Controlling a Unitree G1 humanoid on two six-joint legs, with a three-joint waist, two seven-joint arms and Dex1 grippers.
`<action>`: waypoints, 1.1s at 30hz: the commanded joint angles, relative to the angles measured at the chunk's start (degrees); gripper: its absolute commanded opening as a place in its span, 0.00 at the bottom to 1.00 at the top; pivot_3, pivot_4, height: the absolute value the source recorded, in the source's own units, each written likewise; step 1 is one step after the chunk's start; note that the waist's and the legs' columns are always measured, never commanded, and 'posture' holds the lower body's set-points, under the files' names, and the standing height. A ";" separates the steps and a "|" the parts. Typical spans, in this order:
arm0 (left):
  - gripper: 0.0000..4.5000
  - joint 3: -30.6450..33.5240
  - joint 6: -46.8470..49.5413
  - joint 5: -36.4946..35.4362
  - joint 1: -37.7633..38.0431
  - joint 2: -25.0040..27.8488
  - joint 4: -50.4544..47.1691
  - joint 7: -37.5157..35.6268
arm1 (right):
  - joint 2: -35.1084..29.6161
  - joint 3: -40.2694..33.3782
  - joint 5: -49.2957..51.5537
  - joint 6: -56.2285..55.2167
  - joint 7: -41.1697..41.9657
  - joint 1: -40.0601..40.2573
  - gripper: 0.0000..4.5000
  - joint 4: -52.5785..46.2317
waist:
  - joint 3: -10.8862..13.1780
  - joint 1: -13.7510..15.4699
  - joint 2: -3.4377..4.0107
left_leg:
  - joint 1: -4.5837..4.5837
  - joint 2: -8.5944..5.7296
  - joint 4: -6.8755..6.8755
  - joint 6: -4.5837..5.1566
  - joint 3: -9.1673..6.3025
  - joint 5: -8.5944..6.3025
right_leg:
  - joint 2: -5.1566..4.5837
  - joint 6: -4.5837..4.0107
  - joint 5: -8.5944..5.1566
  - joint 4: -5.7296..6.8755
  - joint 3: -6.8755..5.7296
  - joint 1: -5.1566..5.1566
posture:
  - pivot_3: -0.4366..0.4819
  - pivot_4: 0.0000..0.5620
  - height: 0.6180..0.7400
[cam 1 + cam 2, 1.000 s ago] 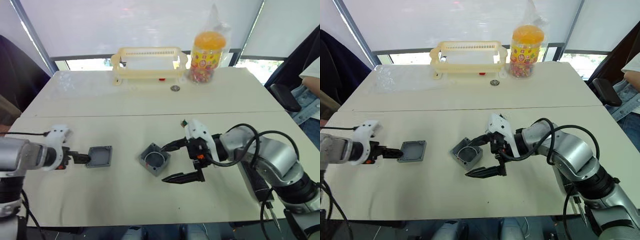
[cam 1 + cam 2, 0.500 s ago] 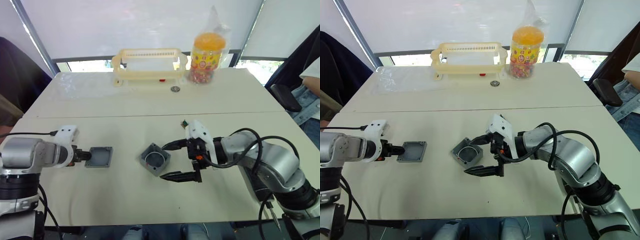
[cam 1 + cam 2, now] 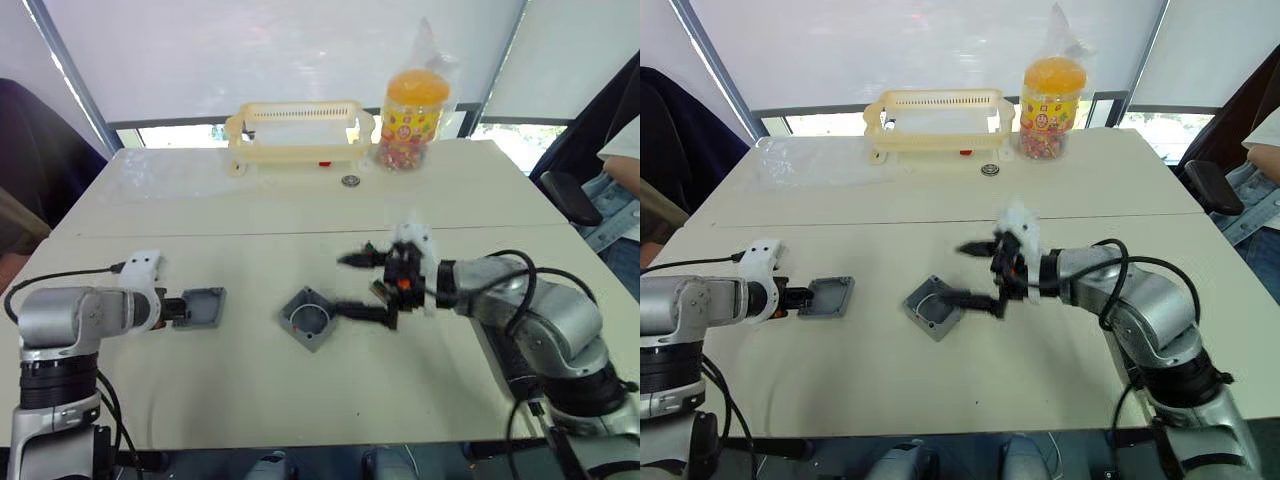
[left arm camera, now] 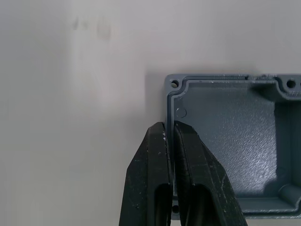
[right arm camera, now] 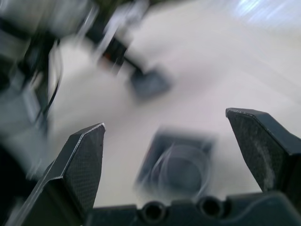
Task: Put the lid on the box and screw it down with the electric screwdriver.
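- On my head cameras the box (image 3: 309, 319) sits near the middle of the near table (image 3: 250, 390), open side up, turned corner-on to me; all I can make out inside is a round ring shape on its floor.
- The lid (image 3: 203, 306) lies flat on the table well to the left of the box, hollow side up. My left wrist camera shows its raised rim, screw holes at the corners and nothing lying in it.
- My left gripper (image 4: 170, 129) is pinched shut on the lid's left rim: one finger sits inside the rim and the other outside, with the wall clamped between them.
- My right gripper (image 3: 362, 285) hangs just right of the box with its two fingers spread wide, holding nothing. It is smeared in the head views, and I cannot tell whether the lower finger touches the box.
- From the right wrist camera I see the box between the two spread fingertips (image 5: 84, 155), and beyond it the lid with the left gripper on it.
- On the far table a cream plastic basket (image 3: 297, 132) stands beside a clear jar (image 3: 412, 116) with an orange lid, packed with small colourful pieces; what lies in the basket I cannot make out. A small round metal thing (image 3: 350, 179) lies just in front of them.
- A person's arm (image 3: 622, 152) and a dark chair show at the right edge.
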 commanded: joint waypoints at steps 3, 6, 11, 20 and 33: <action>0.01 4.00 -21.78 -1.20 -13.93 -1.38 3.79 -2.53 | 6.89 -6.47 -11.30 -21.89 -10.00 -8.58 1.00 14.11 | 0.01 -0.02 -0.18 | -0.44 -0.03 0.09 -0.24 0.04 0.14 | 0.00 0.00 0.17 -0.01 -0.01 -0.42 | 0.48 0.27 1.00; 0.01 3.06 -31.30 -1.64 -19.79 -3.24 7.71 -4.61 | 9.40 -7.51 -17.95 -33.77 -15.33 -13.30 1.00 22.07 | -0.01 -0.44 -0.14 | -0.77 -0.09 0.09 -0.48 0.18 0.28 | -0.07 0.03 0.22 -0.07 0.01 -0.76 | 0.48 0.27 1.00; 0.01 0.37 -54.01 -0.35 -28.12 -11.10 17.92 -9.91 | 14.34 -5.95 -13.96 -34.04 -11.08 -15.49 1.00 25.65 | -0.02 -0.76 -0.15 | -0.78 -0.04 -0.05 -0.47 0.28 0.28 | -0.03 0.03 0.22 -0.18 0.01 -0.84 | 0.48 0.27 1.00; 0.01 -5.19 -74.46 2.66 -36.28 -17.00 37.56 -18.49 | 17.00 -2.15 -11.67 -30.08 -5.43 -16.66 1.00 21.53 | -0.01 -0.90 -0.13 | -0.81 -0.02 -0.01 -0.43 0.31 0.28 | 0.06 0.03 0.23 -0.10 0.02 -0.88 | 0.48 0.27 1.00; 0.01 -6.48 -81.84 1.65 -36.81 -21.96 40.32 -22.48 | 20.73 -6.74 -6.77 -22.43 -14.18 -18.05 1.00 20.87 | -0.01 -0.96 -0.13 | -0.81 -0.01 -0.01 -0.38 0.29 0.27 | 0.10 0.03 0.23 -0.07 0.02 -0.90 | 0.48 0.27 1.00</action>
